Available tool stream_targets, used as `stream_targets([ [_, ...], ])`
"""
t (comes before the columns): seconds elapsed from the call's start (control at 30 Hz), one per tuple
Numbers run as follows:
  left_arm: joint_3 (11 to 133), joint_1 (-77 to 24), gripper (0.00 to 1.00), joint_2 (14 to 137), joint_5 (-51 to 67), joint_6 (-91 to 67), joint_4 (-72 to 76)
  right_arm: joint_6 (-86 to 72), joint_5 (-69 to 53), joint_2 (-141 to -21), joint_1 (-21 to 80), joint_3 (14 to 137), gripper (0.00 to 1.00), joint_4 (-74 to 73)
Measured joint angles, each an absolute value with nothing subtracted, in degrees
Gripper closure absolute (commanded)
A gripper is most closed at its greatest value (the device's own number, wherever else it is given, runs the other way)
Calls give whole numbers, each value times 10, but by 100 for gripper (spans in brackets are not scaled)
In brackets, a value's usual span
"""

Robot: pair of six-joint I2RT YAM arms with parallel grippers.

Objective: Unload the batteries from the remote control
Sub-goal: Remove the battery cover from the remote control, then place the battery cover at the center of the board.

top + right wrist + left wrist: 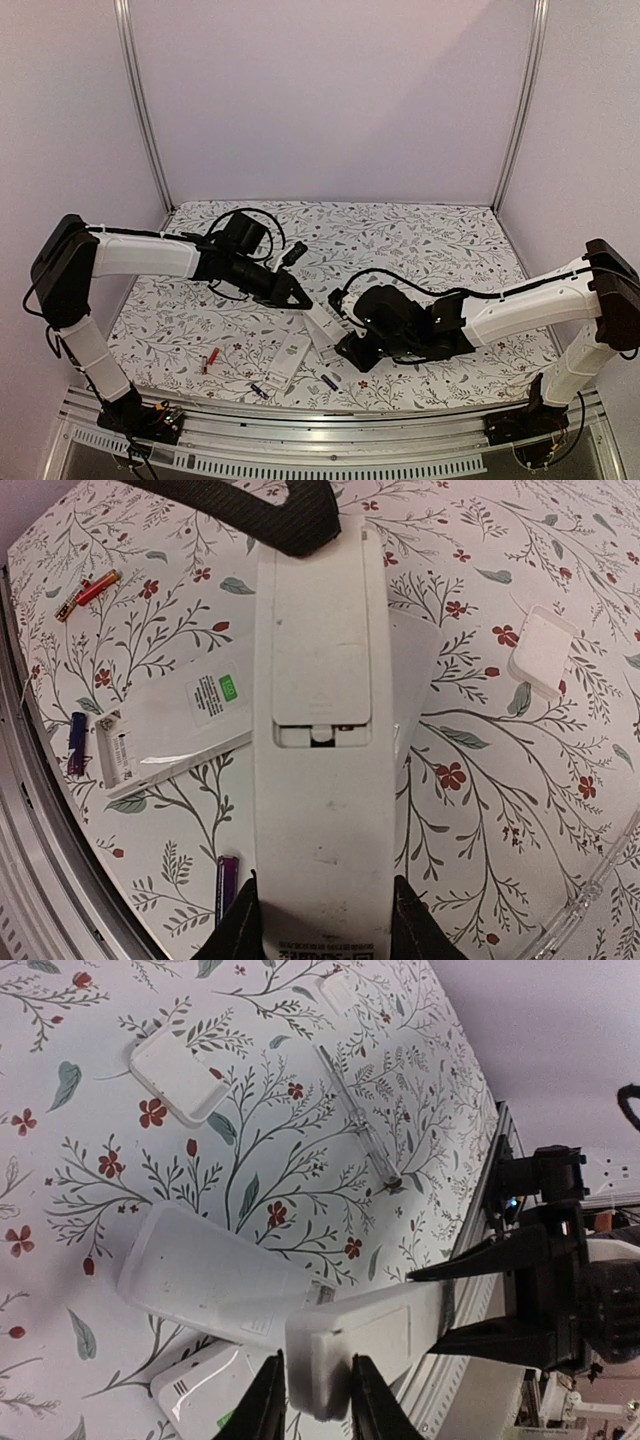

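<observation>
White remote (320, 780), battery cover (320, 630) fitted, lies along 12-to-6 o'clock in the right wrist view, left gripper (316, 1365) clamped on its 12 end, right gripper (325, 882) on its 6 end; loose batteries (98, 584) lie toward 9 o'clock.

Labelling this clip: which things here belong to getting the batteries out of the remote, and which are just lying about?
Job: held remote, left gripper, right gripper, red-orange battery, dark batteries.
Lying about: second remote, white cover, thin clear tool.
</observation>
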State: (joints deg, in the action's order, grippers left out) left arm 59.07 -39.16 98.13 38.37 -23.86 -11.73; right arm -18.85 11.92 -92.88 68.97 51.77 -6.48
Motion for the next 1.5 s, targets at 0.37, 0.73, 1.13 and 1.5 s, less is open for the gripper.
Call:
stream_targets([
  [0.37, 591, -393, 91, 982, 381, -242, -116, -190, 119, -929, 690, 517, 88, -69],
  [0.73, 591, -386, 100, 981, 393, -247, -110, -195, 119, -939, 690, 505, 88, -76],
  [1.13, 583, -321, 100, 956, 422, -253, -102, -203, 123, -940, 690, 499, 88, -77],
  [1.5, 484, -168, 99, 878, 444, -283, -72, -210, 131, -940, 690, 490, 88, -71],
])
